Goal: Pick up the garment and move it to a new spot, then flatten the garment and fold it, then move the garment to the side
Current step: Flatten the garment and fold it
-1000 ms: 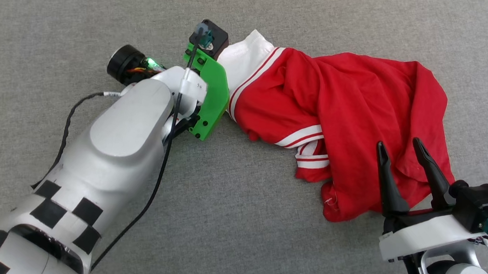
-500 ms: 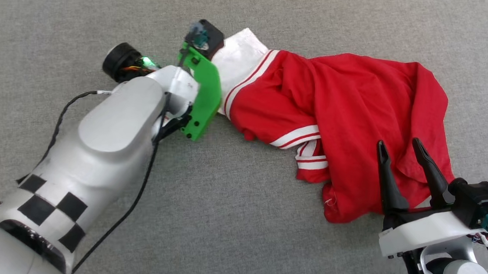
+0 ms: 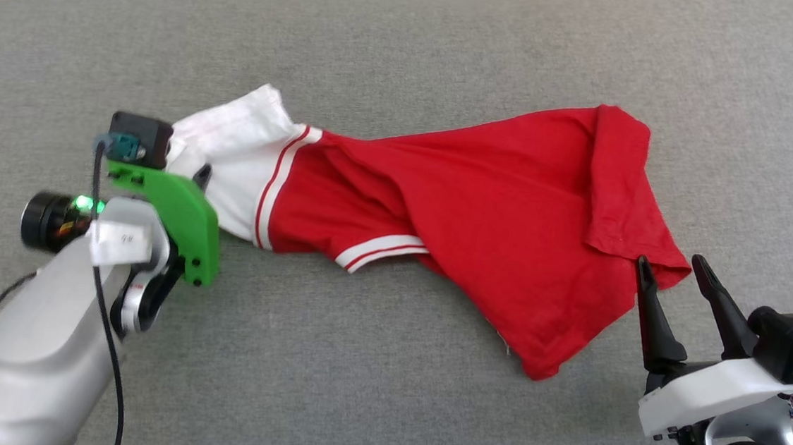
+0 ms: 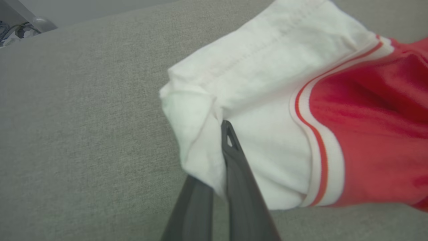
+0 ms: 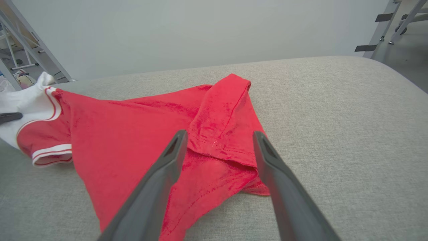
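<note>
The garment is a red T-shirt with a white sleeve and striped trim, drawn out in a long slant across the grey cushion. My left gripper is shut on the white sleeve. In the left wrist view the left gripper has one dark finger over the cloth and the other under it. My right gripper stands open at the garment's lower right corner. In the right wrist view the right gripper has its fingers spread on either side of the folded red hem, not gripping it.
The grey fabric cushion runs under everything; its far edge shows at the top. Metal frame legs stand beyond it on the left and right. A pale wall is behind.
My left gripper shut on the white sleeve and pulled it left, stretching the bunched garment out long. The head camera has shifted too. The right gripper stays open near the hem.
</note>
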`<state>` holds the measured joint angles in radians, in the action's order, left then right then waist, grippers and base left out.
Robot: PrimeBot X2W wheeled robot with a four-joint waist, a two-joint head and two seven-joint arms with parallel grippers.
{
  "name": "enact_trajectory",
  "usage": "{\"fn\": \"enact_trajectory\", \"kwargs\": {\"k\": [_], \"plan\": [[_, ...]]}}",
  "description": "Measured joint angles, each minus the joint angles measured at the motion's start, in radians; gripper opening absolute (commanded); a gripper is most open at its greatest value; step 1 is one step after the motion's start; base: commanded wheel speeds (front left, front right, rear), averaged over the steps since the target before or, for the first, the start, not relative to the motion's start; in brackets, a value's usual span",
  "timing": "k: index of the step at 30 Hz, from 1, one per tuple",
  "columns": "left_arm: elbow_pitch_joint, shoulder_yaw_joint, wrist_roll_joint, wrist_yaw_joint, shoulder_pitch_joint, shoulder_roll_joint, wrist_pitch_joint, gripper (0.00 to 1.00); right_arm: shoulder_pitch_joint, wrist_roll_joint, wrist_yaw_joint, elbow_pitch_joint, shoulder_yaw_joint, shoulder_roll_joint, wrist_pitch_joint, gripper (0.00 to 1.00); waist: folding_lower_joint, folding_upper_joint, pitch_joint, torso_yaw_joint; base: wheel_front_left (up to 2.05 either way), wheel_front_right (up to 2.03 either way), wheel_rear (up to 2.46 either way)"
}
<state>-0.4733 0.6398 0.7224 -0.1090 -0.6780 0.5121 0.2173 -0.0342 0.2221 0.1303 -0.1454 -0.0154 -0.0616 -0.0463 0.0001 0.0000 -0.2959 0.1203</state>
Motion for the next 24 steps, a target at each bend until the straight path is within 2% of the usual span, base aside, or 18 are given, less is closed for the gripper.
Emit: {"fn": "enact_trajectory", "kwargs": {"k": [4,8,12,16,17,18,19,20,24], "plan": [[0.142,-0.053,0.057,-0.102,0.207,0.044,-0.046,0.0,0.026,-0.003,0.0,-0.016,0.021,0.0,-0.028,1.0,0.0,0.0,0.029,-0.045,0.0,0.0,0.0],[0.261,-0.075,0.094,-0.18,0.391,0.05,-0.081,0.0,0.046,-0.003,0.0,-0.021,0.04,0.001,-0.05,1.0,-0.0001,0.0,0.053,-0.085,0.0,0.0,0.0],[0.324,-0.078,0.129,-0.22,0.514,0.037,-0.107,0.0,0.059,-0.003,0.0,-0.02,0.053,0.002,-0.068,1.0,-0.0001,0.0,0.076,-0.115,0.0,0.0,0.0],[0.337,-0.064,0.135,-0.221,0.553,0.008,-0.138,0.0,0.064,0.003,0.0,-0.012,0.058,0.002,-0.095,1.0,-0.0001,0.0,0.094,-0.136,0.0,0.0,0.0],[0.337,-0.063,0.135,-0.219,0.553,0.0,-0.145,0.3,0.064,0.004,0.0,-0.007,0.06,0.001,-0.103,1.0,-0.0001,0.0,0.097,-0.139,0.0,0.0,0.0],[0.336,-0.061,0.132,-0.217,0.553,-0.006,-0.155,0.67,0.065,0.007,0.0,-0.005,0.06,0.001,-0.109,1.0,-0.0001,0.0,0.1,-0.141,0.0,0.0,0.0],[0.334,-0.057,0.119,-0.216,0.552,-0.01,-0.171,1.0,0.065,0.012,0.0,-0.002,0.062,0.001,-0.114,1.0,-0.0001,0.0,0.102,-0.141,0.0,0.0,0.0],[0.326,-0.061,0.1,-0.213,0.543,-0.015,-0.223,1.0,0.068,0.021,0.0,0.008,0.065,-0.002,-0.14,1.0,-0.0001,0.0,0.106,-0.139,0.0,0.0,0.0],[0.33,-0.068,0.051,-0.214,0.524,-0.013,-0.301,1.0,0.069,0.049,0.0,0.027,0.064,-0.015,-0.182,1.0,-0.0001,0.0,0.112,-0.132,0.0,0.0,0.0]]}}
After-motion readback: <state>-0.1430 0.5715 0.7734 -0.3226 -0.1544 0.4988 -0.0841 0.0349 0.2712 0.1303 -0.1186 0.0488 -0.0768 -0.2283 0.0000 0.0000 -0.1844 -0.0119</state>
